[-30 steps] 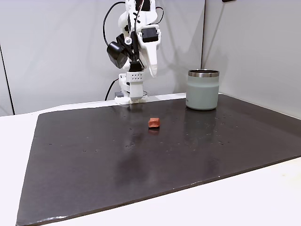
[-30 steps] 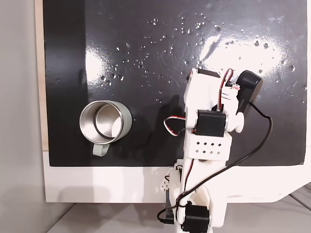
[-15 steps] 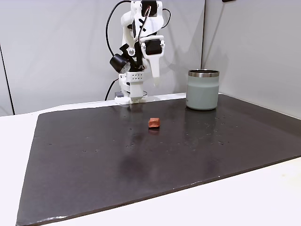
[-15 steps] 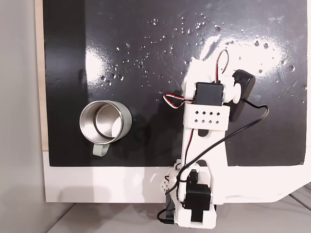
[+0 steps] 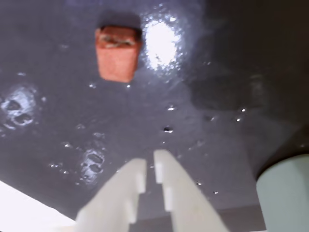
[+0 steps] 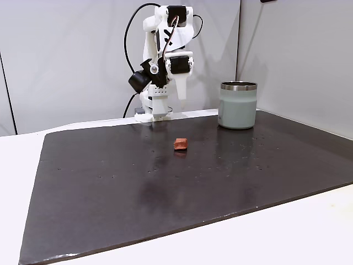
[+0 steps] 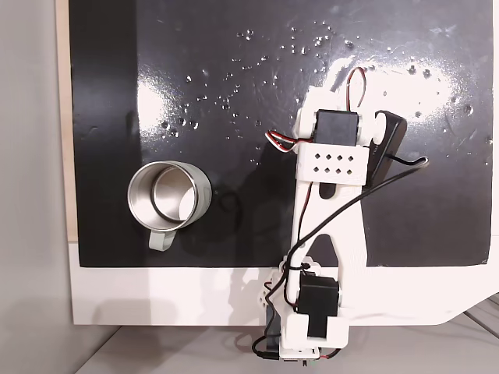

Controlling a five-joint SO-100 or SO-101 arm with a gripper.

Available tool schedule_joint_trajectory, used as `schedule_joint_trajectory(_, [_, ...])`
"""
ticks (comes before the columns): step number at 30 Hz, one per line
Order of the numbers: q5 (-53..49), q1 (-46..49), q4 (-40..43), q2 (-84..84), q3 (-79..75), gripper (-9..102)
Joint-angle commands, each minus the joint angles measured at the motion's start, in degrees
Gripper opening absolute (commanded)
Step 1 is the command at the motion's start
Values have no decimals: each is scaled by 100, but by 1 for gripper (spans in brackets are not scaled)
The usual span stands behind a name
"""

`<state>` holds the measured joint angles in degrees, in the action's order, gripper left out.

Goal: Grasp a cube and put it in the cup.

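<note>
Cube (image 6: pixel 180 144) first: it is a tiny red-orange block, and it sits by itself on the dark mat (image 6: pixel 165 187) that covers most of the counter (image 6: pixel 16 165). In a fixed view it lies nearer the back edge of the mat than the front edge, about midway between the side edges. Nothing touches it. In the wrist view the cube (image 5: pixel 117 57) shows near the top, with a bright spot of light on the mat just beside it.

The cup (image 6: pixel 237 105) stands upright near the back right corner of the mat in that fixed view, well apart from the cube. It is pale grey-green with a shiny steel rim. Seen from above, the cup (image 7: pixel 168 196) is open at the top and looks empty, so it is ready for the cube to drop in.

The fingers (image 5: pixel 150 170) are white and pressed nearly together, with only a thin gap between them, and they hold nothing. They point toward the cube but are far from it. In a fixed view the arm (image 6: pixel 165 49) is folded high near the back edge of the mat, with the fingers (image 6: pixel 180 94) hanging in the air.

I think the job has only just begun. The fingers must spread apart and come down around the cube before it can be lifted.
</note>
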<state>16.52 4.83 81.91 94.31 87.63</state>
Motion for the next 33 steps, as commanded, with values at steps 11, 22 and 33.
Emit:
schedule_joint_trajectory(11, [53,132,176,-141,-510,29])
schedule_joint_trajectory(22, [-9,141,105,-554,-510,29])
schedule_joint_trajectory(33, [-18,246,-167,-1283,-457,30])
